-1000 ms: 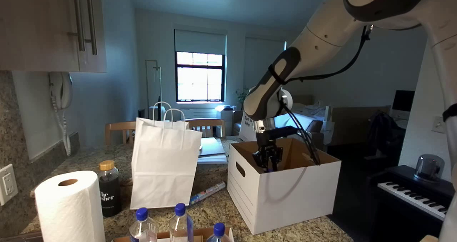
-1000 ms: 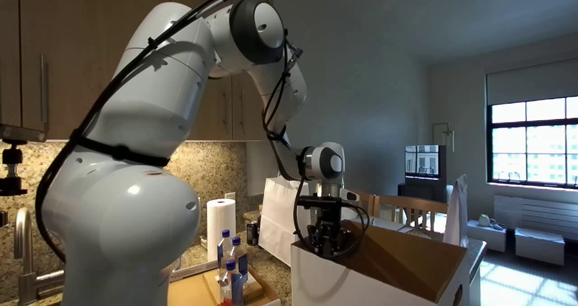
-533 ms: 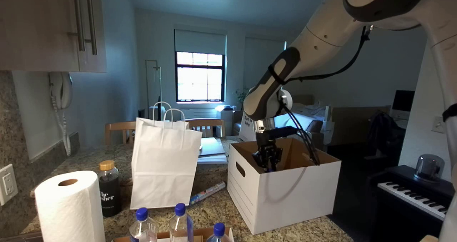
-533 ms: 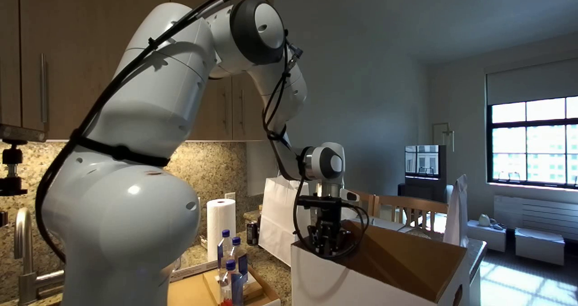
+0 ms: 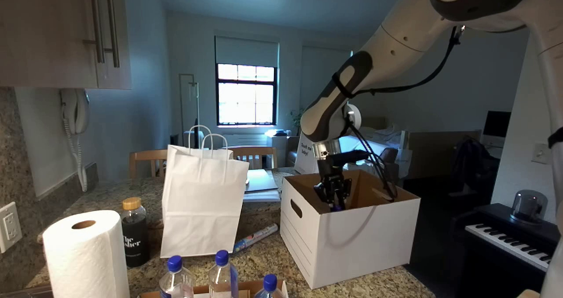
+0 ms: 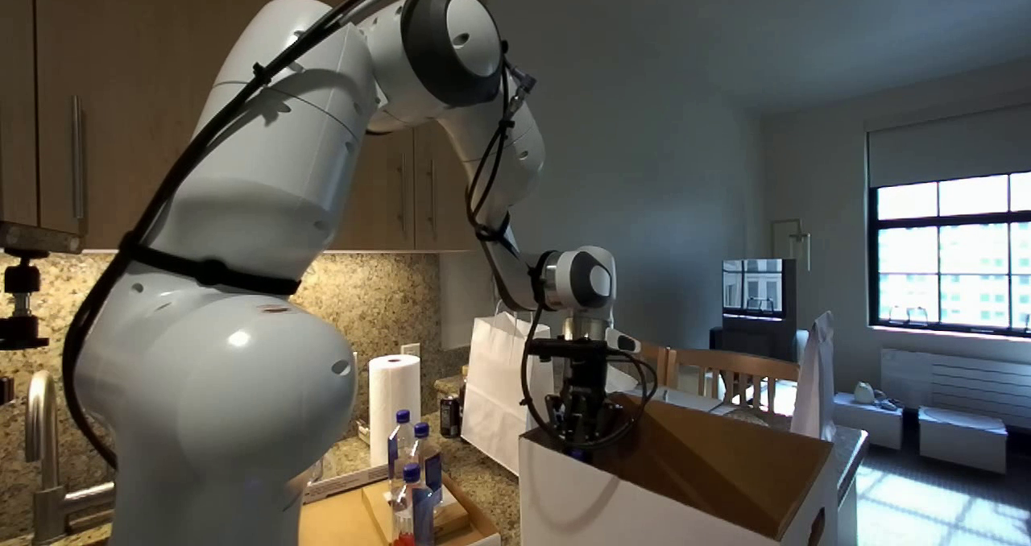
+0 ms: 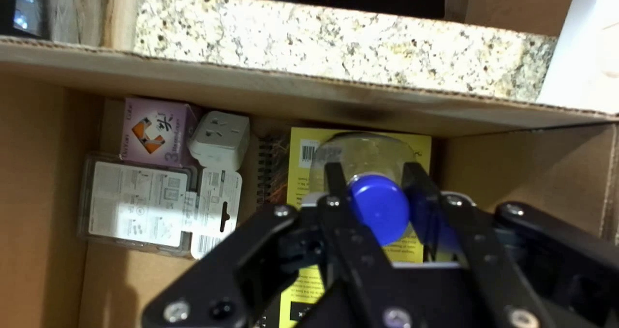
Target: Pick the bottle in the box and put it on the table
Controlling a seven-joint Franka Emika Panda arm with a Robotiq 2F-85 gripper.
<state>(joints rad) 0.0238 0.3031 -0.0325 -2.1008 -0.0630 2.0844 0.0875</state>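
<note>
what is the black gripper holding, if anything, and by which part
The black gripper holds the clear plastic bottle by its round blue cap, pinched from both sides.

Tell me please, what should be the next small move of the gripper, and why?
Probably raise the gripper straight up: it appears closed on the blue cap of the bottle. In both exterior views the box hides the bottle's body, so going sideways now could knock it against the box.
</note>
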